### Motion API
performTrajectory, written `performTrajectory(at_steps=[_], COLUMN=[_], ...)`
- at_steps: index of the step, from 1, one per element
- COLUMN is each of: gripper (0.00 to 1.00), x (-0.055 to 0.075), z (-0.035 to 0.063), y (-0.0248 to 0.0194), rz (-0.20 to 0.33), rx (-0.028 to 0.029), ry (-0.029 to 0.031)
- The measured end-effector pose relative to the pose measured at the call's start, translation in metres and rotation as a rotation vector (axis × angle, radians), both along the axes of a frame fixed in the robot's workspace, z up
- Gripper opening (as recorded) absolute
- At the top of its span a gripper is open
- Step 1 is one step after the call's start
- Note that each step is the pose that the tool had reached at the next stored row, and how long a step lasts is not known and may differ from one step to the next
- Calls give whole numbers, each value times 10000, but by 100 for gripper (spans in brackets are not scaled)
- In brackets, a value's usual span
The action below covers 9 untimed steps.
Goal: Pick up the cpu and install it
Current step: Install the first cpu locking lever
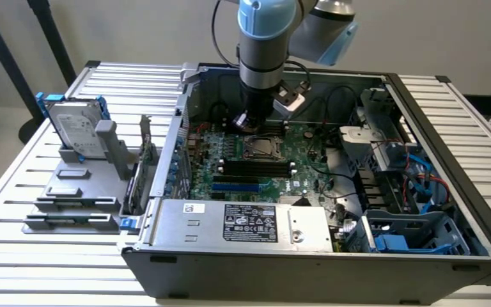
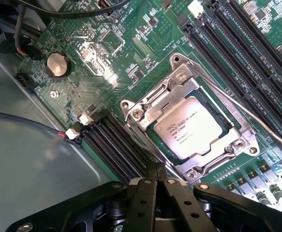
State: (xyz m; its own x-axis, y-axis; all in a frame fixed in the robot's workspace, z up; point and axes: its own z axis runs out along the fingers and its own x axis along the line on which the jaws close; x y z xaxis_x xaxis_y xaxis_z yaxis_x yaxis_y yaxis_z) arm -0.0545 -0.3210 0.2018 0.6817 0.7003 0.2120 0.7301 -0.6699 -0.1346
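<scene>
Black gripper (image 2: 155, 168), fingers pinched together on nothing, hovers just beside the small silver-topped square cpu (image 2: 191, 130). The chip lies flat inside the steel-framed motherboard socket (image 2: 136, 113), looks seated. In the exterior view the gripper's at the socket's eleven o'clock.

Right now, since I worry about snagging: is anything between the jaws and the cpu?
Nothing visible. The cpu lies bare in its socket frame, and the gripper hangs just off the frame's edge. The thin lever rod runs alongside the socket, not across the chip.
</scene>
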Motion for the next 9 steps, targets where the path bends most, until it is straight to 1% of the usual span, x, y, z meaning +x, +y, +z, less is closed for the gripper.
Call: performTrajectory(at_steps=[9], gripper=[11], x=[10], z=[0], y=[-8], rz=[0], rx=[-12], ry=[2])
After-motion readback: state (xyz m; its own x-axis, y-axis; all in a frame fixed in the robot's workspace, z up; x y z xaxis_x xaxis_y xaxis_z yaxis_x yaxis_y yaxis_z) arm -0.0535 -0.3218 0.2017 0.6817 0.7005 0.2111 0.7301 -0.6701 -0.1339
